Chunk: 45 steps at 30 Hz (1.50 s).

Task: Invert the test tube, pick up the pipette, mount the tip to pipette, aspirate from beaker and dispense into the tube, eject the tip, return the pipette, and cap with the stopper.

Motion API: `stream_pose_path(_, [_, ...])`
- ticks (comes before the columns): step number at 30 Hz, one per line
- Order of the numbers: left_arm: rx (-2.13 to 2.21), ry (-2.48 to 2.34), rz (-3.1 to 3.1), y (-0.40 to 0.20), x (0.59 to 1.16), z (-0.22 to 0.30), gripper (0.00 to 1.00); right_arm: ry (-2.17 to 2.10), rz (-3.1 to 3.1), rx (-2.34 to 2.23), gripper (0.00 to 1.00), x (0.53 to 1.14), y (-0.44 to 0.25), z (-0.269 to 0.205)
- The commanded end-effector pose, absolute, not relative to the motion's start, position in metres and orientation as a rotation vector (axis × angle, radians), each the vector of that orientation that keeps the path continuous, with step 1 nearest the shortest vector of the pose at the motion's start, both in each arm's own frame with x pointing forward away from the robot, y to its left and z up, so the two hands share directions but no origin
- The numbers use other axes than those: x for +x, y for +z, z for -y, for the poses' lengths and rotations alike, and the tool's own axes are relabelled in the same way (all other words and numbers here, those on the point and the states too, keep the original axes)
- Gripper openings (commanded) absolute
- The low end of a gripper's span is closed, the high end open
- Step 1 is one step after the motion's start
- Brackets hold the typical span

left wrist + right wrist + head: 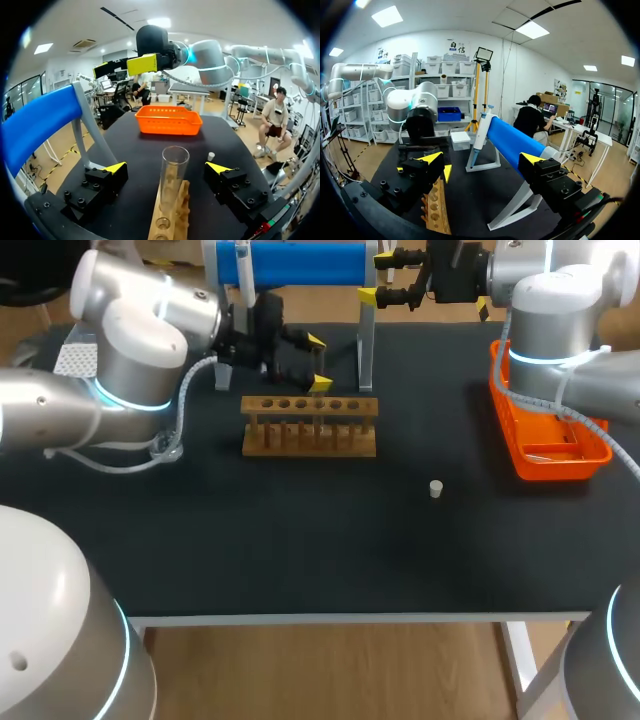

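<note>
Both sets of fingers are spread wide: the right gripper (376, 276) at the frame's top edge, the left gripper (318, 362) upper middle, straddling but not touching the upright test tube (174, 172) in the wooden rack (310, 425). I'd close gently and squarely on the mid-glass, then lift clear before flipping.

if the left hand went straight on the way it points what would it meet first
Most likely the test tube, upright in the wooden rack, ahead between the left hand's open fingers.
</note>
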State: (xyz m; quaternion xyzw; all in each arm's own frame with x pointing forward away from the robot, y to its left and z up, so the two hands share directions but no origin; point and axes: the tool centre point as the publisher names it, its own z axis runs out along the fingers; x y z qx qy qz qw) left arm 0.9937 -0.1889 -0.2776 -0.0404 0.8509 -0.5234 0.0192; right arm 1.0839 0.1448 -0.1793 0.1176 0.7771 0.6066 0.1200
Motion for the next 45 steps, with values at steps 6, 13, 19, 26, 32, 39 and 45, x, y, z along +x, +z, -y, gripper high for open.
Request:
stream_pose_path(6, [-0.112,-1.615,-2.657,-0.2832,0.9997,0.1927,1.00,1.772,-2.276,0.342,1.00,1.0849,-0.1789,-0.1441])
stream_pose_path(13, [-0.103,-1.600,-2.673,-0.2855,0.9963,0.1908,1.00,1.772,-2.276,0.342,1.00,1.0849,-0.1789,-0.1441])
stream_pose_path(19, [-0.107,-1.592,-2.674,-0.2856,0.9947,0.1877,1.00,1.772,-2.276,0.342,1.00,1.0849,-0.1789,-0.1441])
stream_pose_path(26, [-0.110,-1.593,-2.676,-0.2856,0.9945,0.1876,1.00,1.772,-2.276,0.342,1.00,1.0849,-0.1789,-0.1441])
stream_pose_path(32, [-0.110,-1.593,-2.676,-0.2856,0.9945,0.1876,1.00,1.772,-2.276,0.342,1.00,1.0849,-0.1789,-0.1441])
stream_pose_path(39, [-0.101,-1.585,-2.687,-0.2874,0.9970,0.1921,1.00,1.772,-2.276,0.342,1.00,1.0849,-0.1789,-0.1441])
stream_pose_path(45, [-0.088,-1.585,-2.699,-0.2894,0.9984,0.1968,1.00,1.772,-2.276,0.342,1.00,1.0849,-0.1789,-0.1441])
